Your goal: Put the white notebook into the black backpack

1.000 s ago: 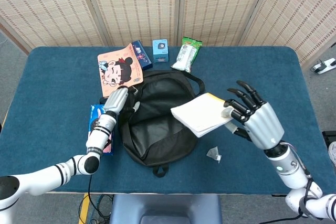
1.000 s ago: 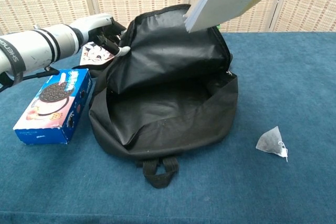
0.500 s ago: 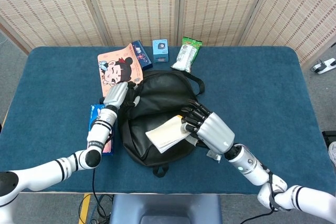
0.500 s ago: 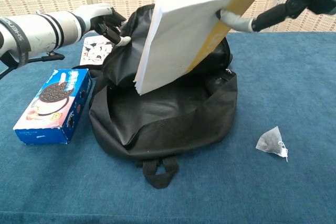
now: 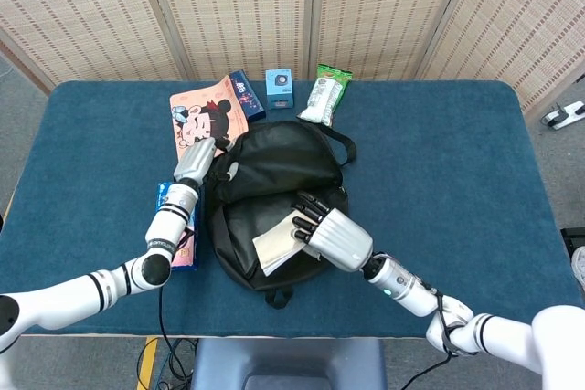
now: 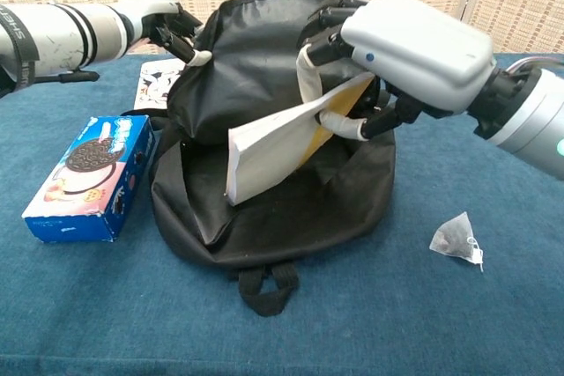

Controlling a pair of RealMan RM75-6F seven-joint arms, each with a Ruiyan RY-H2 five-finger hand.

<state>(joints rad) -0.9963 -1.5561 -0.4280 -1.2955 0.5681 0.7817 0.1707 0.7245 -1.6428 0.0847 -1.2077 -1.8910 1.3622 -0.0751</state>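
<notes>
While the left hand (image 6: 167, 25) grips the left edge of the backpack (image 6: 264, 112) flap and holds it raised, the right hand (image 6: 401, 50) holds the notebook (image 6: 282, 143) pinched at its upper end. Notebook is tilted, lower corner down inside the open mouth of the backpack, upper part above the front wall. Head view: notebook (image 5: 279, 244) lies within the opening, right hand (image 5: 334, 237) over it, left hand (image 5: 194, 162) at the bag's left rim. Cookie box (image 6: 88, 178) sits just left of the backpack on the table (image 6: 493, 305); small sachet (image 6: 458, 237) lies to the right, apart.
</notes>
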